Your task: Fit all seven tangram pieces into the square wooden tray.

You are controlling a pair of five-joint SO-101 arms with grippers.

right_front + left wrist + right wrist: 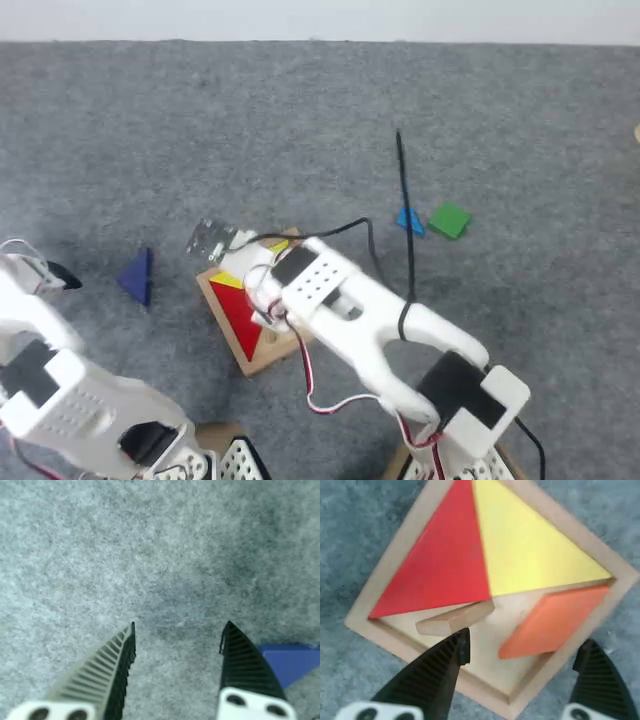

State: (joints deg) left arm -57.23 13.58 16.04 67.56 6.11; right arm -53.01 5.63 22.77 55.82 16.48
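Wooden tray (pixel 396 555), smooth red triangle (pixel 440 565), yellow triangle (pixel 530 550); possibly unpainted sliver (pixel 455 620)

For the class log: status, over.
Left gripper open by blue triangle. Right gripper open over tray. Red, yellow, orange, plain pieces in; green, light blue out.

from above, the right arm (pixel 350 300) covers most of the wooden tray (pixel 250 355); i make out just part of the red triangle (pixel 245 318) and a sliver of the yellow piece (pixel 228 281). the small blue piece (pixel 410 221) sits partly behind the black cable (pixel 404 190), its shape unclear to me. at the left wrist, the dark blue triangle (pixel 295 662) is cut by the frame edge and part-hidden by the dark finger (pixel 247 660) of the left gripper (pixel 180 626).
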